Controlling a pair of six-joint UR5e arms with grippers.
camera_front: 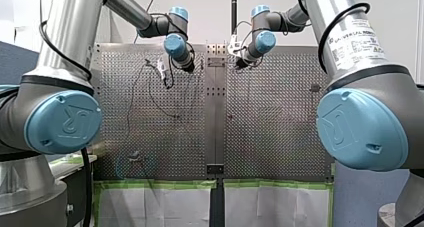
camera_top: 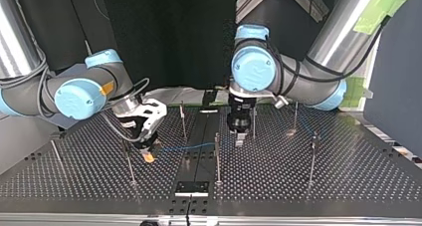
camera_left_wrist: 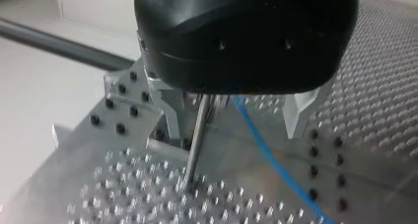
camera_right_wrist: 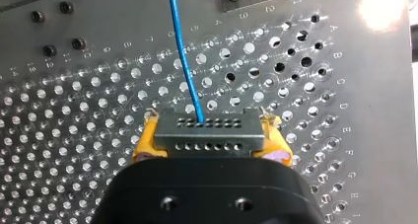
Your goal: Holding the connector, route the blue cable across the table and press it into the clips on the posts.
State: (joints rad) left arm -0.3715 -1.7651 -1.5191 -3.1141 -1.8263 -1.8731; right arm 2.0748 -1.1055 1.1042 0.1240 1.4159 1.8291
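In the right wrist view my right gripper (camera_right_wrist: 209, 146) has its yellow pads (camera_right_wrist: 146, 144) shut on the grey connector (camera_right_wrist: 207, 134). The blue cable (camera_right_wrist: 183, 51) leaves the connector and runs ahead over the perforated table. At the top view's left the same gripper (camera_top: 148, 155) hangs just above the table, and the cable (camera_top: 191, 147) runs from it to a post (camera_top: 217, 154). My left gripper (camera_top: 240, 138) stands open; its metal fingers (camera_left_wrist: 170, 123) straddle a thin post (camera_left_wrist: 196, 145) and the blue cable (camera_left_wrist: 268, 155), touching neither.
Several thin upright posts stand on the table, among them one (camera_top: 129, 162) beside my right gripper and two (camera_top: 312, 159) (camera_top: 295, 117) at the top view's right. A small black plate (camera_top: 192, 187) lies on the centre rail near the table's edge.
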